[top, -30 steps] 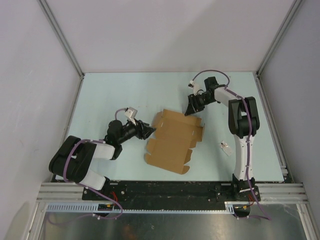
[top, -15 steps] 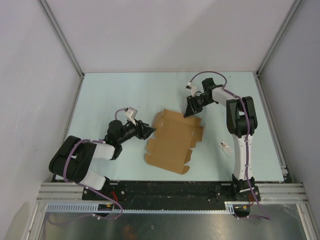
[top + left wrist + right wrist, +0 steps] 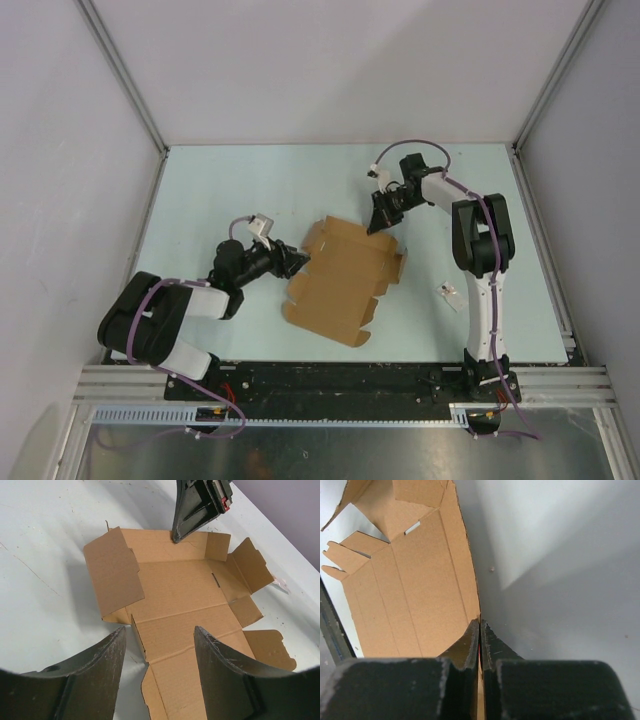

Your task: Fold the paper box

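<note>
Paper box (image 3: 345, 280) lies opened flat mid-worktop (image 3: 250, 190), a little toward near edge. Right gripper (image 3: 376, 224) jaws nipped on far flap (edge between them). Left gripper (image 3: 298, 262) jaws wide, beside left flap, holding nothing. Step looks like raising far wall; next, left should pin sheet.

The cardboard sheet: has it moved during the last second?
Yes. The paper box slid slightly left, away from the small packet, which stayed put.
</note>
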Motion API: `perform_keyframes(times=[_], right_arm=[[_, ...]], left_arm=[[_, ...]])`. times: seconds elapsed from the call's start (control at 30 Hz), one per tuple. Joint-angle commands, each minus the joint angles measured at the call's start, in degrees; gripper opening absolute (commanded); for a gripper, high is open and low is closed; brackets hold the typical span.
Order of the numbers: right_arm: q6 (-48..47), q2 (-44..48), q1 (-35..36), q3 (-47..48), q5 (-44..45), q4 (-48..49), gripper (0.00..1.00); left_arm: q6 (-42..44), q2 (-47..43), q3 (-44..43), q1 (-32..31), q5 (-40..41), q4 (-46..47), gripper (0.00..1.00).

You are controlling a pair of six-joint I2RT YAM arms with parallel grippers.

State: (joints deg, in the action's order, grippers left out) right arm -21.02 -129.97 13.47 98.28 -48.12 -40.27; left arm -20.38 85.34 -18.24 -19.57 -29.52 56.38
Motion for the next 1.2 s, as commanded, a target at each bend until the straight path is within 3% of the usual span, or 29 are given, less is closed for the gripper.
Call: perform_keyframes(times=[0.0,0.2,0.67,1.17], right_arm=[[-0.43,7.88,2.43,-1.06,10.73,1.86,0.01],[2.29,15.7,5.59,-7.04,25.94,9.5,0.0],[-5.96,25.47,9.99,-15.75,44.49,20.14,0.0],[-15.36,35.66,11.39,-20.32,42.76,23.14,0.0]], left_arm=[[1.05,-2.46,-1.19,0.85,0.25,1.28,0.62],[0.08,-3.51,-1.18,1.73,-0.27,1.1,0.62],[-0.71,-5.1,-0.75,3.14,-0.98,0.92,0.62],[-1.41,-5.89,-1.62,3.75,-1.16,0.57,0.62]])
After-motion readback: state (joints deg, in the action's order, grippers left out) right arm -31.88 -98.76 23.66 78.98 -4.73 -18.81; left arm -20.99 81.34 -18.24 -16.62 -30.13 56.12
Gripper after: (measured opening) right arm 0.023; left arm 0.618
